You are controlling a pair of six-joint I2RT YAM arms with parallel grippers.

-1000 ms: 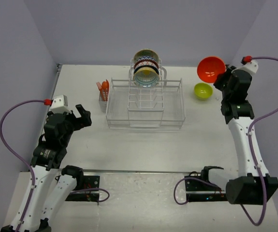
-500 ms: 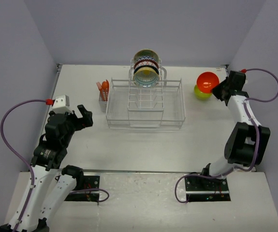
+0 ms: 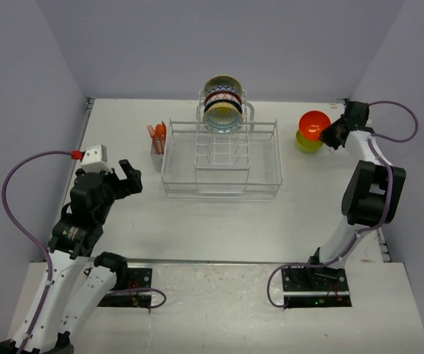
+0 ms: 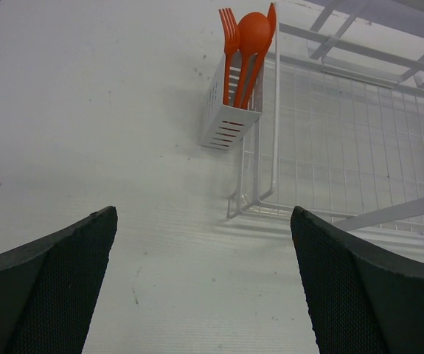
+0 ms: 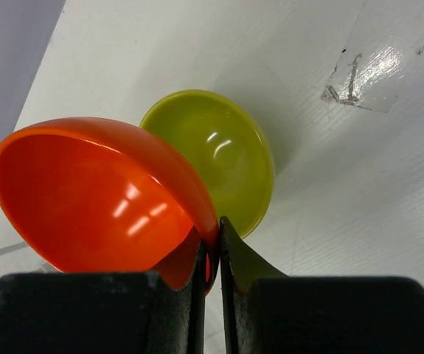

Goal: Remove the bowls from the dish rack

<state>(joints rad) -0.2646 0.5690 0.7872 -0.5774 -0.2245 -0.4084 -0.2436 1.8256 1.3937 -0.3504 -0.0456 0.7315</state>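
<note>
One orange bowl (image 5: 94, 199), rim pinched in my right claw (image 5: 210, 243), hangs tilted just over the green bowl (image 5: 230, 151).

Right fingers (image 5: 169, 313) pinched close, left fingers (image 4: 49, 287) spread wide.

orange bowl (image 5: 101, 195): plain glossy orange. lime-green bowl (image 5: 223, 151): plain yellow-green in & out. dish rack (image 3: 223, 166): white wire. in rack, back to front: cream bowl (image 3: 223, 80) w/ olive-tan rim; dark bowl (image 3: 223, 97) w/ red & white bands; teal bowl (image 3: 223, 116), pale, glassy. utensils (image 4: 247, 37) orange, holder (image 4: 225, 118) white. table (image 3: 123, 133) white, walls (image 3: 212, 44) pale lavender. arms (image 3: 86, 210) white & black, cables (image 3: 9, 206) purple. left gripper (image 4: 203, 214) & right gripper (image 5: 213, 232) black.
</note>
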